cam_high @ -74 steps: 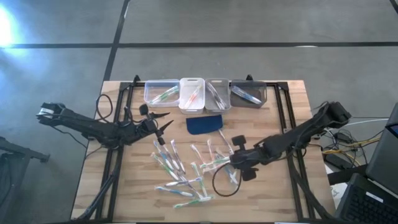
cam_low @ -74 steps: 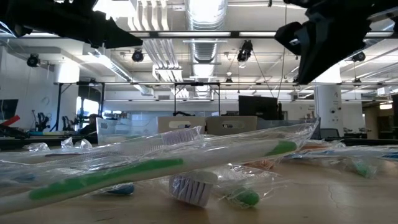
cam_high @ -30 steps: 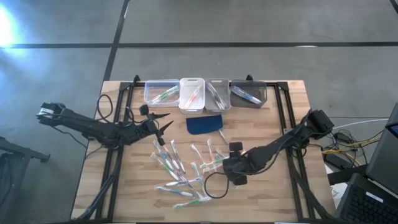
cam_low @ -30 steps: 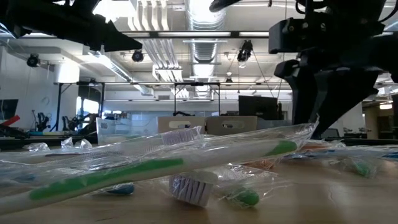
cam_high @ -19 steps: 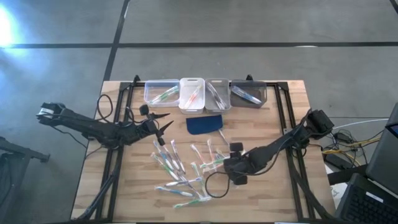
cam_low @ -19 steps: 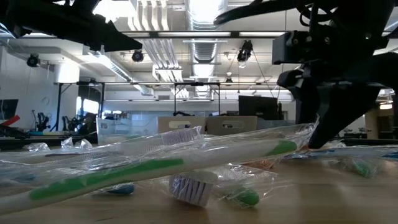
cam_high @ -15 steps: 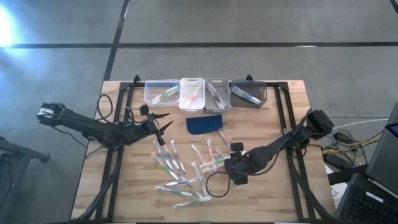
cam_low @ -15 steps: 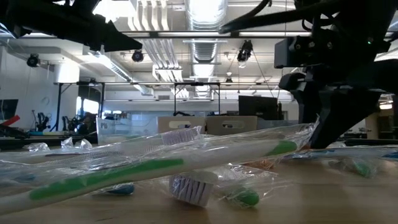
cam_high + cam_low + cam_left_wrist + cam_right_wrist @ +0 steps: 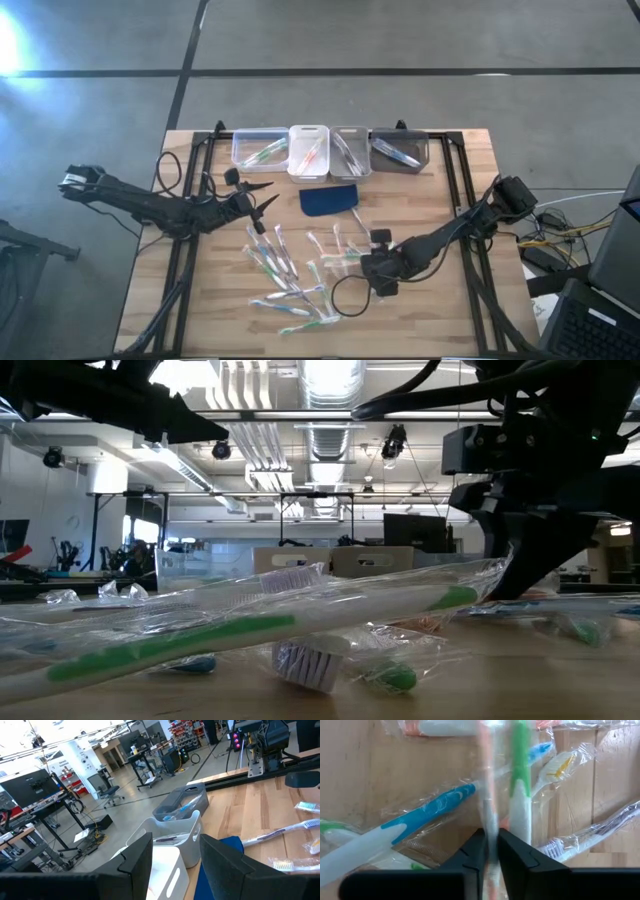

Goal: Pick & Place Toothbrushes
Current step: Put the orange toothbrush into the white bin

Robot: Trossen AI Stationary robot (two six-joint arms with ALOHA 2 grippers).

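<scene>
Several wrapped toothbrushes (image 9: 300, 275) lie scattered on the wooden table's near middle. My right gripper (image 9: 366, 262) is down at the right end of this pile, shut on a thin toothbrush with an orange-red stripe (image 9: 486, 795). A green-and-white toothbrush (image 9: 520, 785) lies just beside it. In the low view my right gripper (image 9: 520, 575) stands behind a big green-handled toothbrush (image 9: 250, 630). My left gripper (image 9: 262, 203) hovers open above the table's left part, and nothing is between its fingers (image 9: 135, 865). My right gripper pinches the orange-striped toothbrush's handle (image 9: 489, 827), in its clear wrapper, between its two fingers. The fingers slant down from above, one on each long side. The toothbrush runs on past the fingertips and lies among the others on the table.
Four small bins (image 9: 260, 148) (image 9: 309, 150) (image 9: 350, 150) (image 9: 400, 150) stand in a row at the far edge, with toothbrushes inside. A dark blue pad (image 9: 329, 199) lies in front of them. A black cable loop (image 9: 345, 295) lies near my right gripper.
My right gripper has sunk a good way onto the right end of the pile, and its fingers have shut on the thin orange-striped toothbrush. The toothbrushes at my right gripper have shifted a little; the others lie where they were.
</scene>
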